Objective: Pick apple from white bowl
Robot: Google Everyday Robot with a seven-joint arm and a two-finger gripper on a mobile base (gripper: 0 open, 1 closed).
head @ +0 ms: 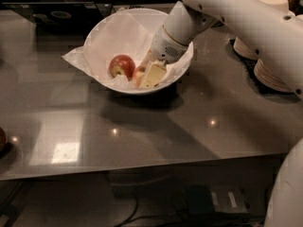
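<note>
The apple (121, 66), pinkish-red with a pale patch, lies in the white bowl (106, 30), left of its middle, on the crinkled white paper lining. My gripper (147, 75) is down inside the bowl, just right of the apple and close beside it, near the bowl's front right wall. I cannot tell whether it touches the apple. My white arm (227, 8) reaches in from the upper right over the bowl's right rim.
The bowl stands on a glossy grey table (156, 126). Stacked beige paper bowls (272, 72) stand at the right edge. A dark tray (57, 15) lies at the back left. A dark red round thing (1, 140) shows at the left edge.
</note>
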